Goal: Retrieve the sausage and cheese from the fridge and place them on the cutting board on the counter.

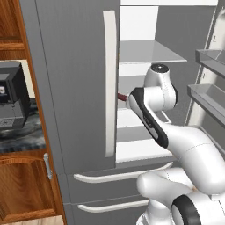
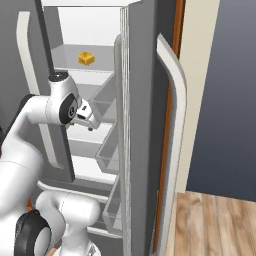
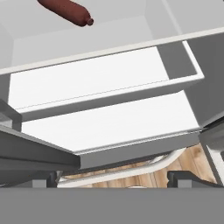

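The fridge has its right door swung open and its left door closed. My arm reaches into the open half at middle-shelf height. The sausage, a dark red-brown link, lies on a white shelf at the top of the hand view, well away from the fingertips; its end peeks out beside the long white handle. The cheese, a yellow-orange block, sits on an upper shelf above the hand. My gripper is open with nothing between its fingers. The cutting board is out of view.
A strip of dark marbled counter lies left of the fridge with a black appliance on it. Door bins line the open door. Two drawers with curved white handles sit below. Wooden floor lies to the right.
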You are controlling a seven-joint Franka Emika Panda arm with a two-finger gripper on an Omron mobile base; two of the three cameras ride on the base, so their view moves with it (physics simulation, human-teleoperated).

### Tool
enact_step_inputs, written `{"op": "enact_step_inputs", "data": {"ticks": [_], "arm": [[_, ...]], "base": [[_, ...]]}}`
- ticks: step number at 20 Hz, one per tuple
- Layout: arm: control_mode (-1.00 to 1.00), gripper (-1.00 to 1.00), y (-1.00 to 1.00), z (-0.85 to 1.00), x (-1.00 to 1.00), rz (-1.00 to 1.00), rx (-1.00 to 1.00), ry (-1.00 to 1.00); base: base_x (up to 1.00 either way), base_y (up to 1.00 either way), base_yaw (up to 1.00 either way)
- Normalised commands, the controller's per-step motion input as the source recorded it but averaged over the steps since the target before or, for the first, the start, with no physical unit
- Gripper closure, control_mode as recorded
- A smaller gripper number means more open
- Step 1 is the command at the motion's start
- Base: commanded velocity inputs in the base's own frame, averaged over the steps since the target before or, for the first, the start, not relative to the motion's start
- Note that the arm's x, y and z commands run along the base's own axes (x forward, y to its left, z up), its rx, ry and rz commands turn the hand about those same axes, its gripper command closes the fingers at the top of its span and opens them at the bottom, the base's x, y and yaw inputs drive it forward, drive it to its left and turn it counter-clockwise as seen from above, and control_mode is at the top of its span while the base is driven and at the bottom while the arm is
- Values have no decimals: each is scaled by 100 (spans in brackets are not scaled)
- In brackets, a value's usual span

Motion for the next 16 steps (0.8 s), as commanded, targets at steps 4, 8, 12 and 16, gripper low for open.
{"op": "enact_step_inputs", "data": {"ticks": [4,8,12,16], "arm": [[100,-100,0,0,0,0,0,0],[100,-100,0,0,0,0,0,0],[-100,-100,0,0,0,0,0,0],[-100,-100,0,0,0,0,0,0]], "base": [[0,0,0],[0,0,0],[0,0,0],[0,0,0]]}}
